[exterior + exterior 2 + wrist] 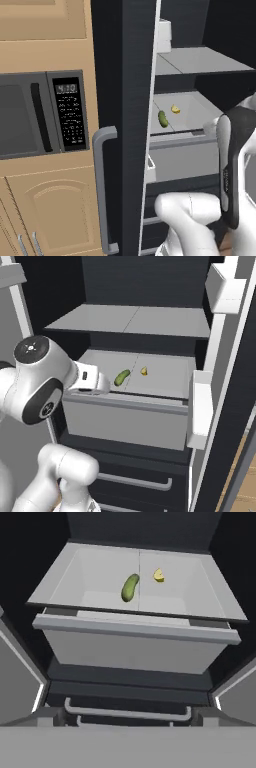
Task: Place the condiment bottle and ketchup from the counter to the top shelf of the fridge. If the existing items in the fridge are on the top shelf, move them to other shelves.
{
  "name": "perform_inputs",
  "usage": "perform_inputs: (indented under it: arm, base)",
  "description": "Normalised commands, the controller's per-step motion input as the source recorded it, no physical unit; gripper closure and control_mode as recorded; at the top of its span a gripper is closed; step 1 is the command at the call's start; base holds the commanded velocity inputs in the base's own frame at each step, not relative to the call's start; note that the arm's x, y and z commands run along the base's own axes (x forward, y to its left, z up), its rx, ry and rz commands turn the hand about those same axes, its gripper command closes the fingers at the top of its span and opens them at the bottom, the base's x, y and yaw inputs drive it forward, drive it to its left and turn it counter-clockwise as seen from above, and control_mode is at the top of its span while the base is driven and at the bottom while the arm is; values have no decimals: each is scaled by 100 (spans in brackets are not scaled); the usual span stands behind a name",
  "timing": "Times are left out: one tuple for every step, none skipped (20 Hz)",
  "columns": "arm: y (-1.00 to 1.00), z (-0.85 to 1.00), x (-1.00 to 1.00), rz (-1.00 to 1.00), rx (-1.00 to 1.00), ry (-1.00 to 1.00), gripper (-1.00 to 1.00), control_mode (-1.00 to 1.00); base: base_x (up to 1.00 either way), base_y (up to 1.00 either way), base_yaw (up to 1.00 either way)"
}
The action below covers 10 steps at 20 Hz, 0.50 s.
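Black fridge (150,278): we see it standing open, grey shelves bare to view.
Top shelf (135,320): flat and light grey.
Existing items: green pickle (130,587) and yellow wedge (158,575) lie near each other on the shelf below.
Gripper: we take its fingers as spread apart, holding nothing, facing the drawer front (135,647).

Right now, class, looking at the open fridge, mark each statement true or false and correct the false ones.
1. The green pickle and yellow wedge lie on the same shelf. True.
2. The top shelf holds a red ketchup bottle. False: nothing stands on it.
3. The pickle touches the wedge. False: they lie apart.
4. The fridge stands beside a microwave. True.
5. A drawer with a bar handle sits below the shelves. True.
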Motion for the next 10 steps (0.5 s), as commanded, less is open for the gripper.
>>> perform_inputs:
  arm:
    - [16,0,-63,11,2,6,-100,-100]
    - [0,0,-74,7,0,2,-100,-100]
    - [0,0,-84,0,0,3,-100,-100]
    - [0,1,-83,0,0,9,-100,-100]
    - [0,6,-79,-2,0,12,-100,-100]
    - [0,1,-79,-3,0,12,-100,-100]
    - [0,0,-81,-2,0,9,-100,-100]
    - [0,0,-80,0,0,5,-100,-100]
    - [0,0,-65,0,-3,5,-100,-100]
    - [0,0,-48,0,-4,5,-100,-100]
  base:
    - [0,0,0]
    - [0,0,0]
    - [0,0,0]
    - [0,0,0]
    - [0,0,0]
    - [0,0,0]
    - [0,0,0]
    - [0,0,0]
    - [0,0,0]
    - [0,0,0]
